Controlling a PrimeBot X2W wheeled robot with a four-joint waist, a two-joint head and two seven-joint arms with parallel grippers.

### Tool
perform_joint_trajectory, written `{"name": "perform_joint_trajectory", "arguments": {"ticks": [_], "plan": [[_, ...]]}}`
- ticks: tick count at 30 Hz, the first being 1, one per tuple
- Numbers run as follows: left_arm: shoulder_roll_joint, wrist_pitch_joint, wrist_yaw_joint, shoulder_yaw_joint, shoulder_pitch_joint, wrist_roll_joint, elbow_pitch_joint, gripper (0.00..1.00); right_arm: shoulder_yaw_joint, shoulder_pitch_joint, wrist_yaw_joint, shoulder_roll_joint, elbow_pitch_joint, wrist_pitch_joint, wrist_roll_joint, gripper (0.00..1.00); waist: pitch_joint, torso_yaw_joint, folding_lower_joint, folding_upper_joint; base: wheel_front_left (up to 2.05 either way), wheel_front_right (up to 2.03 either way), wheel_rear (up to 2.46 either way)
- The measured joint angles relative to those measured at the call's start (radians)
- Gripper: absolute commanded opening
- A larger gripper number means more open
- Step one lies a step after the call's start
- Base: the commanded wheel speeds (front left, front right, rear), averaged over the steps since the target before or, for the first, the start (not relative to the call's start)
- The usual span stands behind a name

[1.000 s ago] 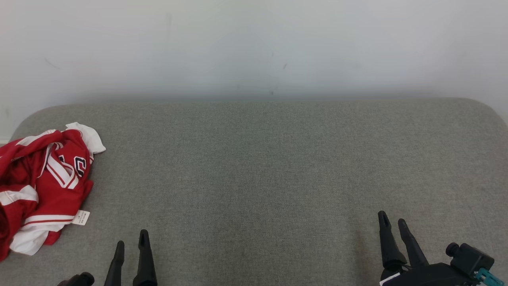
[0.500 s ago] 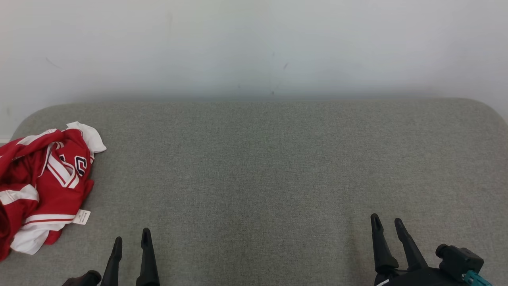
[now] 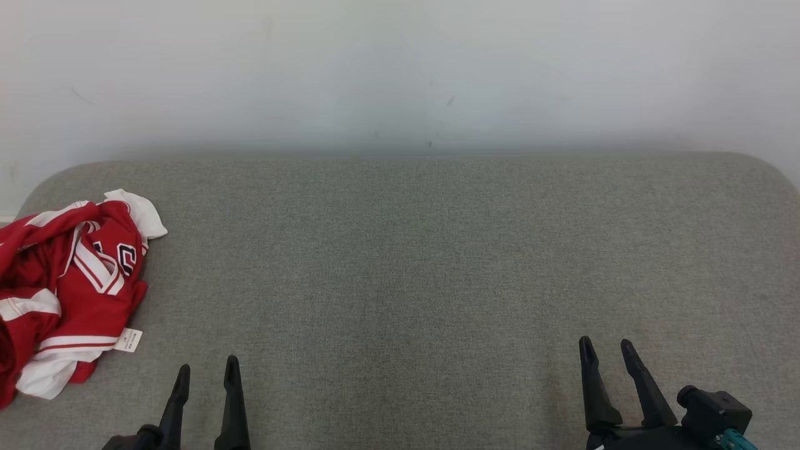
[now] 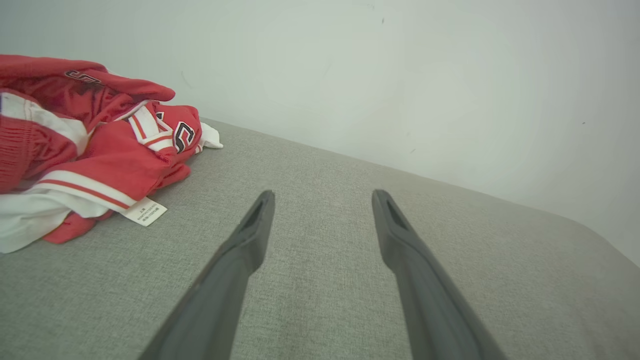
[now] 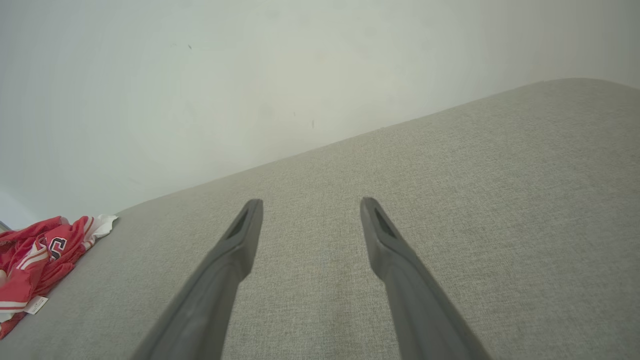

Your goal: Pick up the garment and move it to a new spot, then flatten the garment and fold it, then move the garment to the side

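A crumpled red and white garment (image 3: pixel 69 294) with a small white label lies bunched at the far left of the grey padded surface (image 3: pixel 425 262). It also shows at the upper left of the left wrist view as the garment (image 4: pixel 85 150) and at the lower left of the right wrist view as the garment (image 5: pixel 35 260). My left gripper (image 3: pixel 207 369) is open over bare fabric, a short way right of and nearer than the garment, holding nothing. My right gripper (image 3: pixel 606 347) is open at the lower right, far from the garment.
A pale wall (image 3: pixel 400 69) rises directly behind the surface. The surface's rounded back corners show at the left and at the right corner (image 3: pixel 769 169). The garment's left part runs past the head view's left edge.
The left gripper has risen slightly in the head view, and the right gripper has shifted a little left. The garment lies as before.
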Motion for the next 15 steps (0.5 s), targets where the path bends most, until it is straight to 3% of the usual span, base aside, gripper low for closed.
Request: {"name": "perform_joint_trajectory", "arguments": {"ticks": [15], "plan": [[-0.003,-0.026,-0.029,0.032,0.013,0.121,0.002,1.0,-0.001,0.011,0.0,-0.001,0.011,-0.043,-0.116,1.0,0.0,0.004,0.0,0.0,0.0,0.0,0.0]]}}
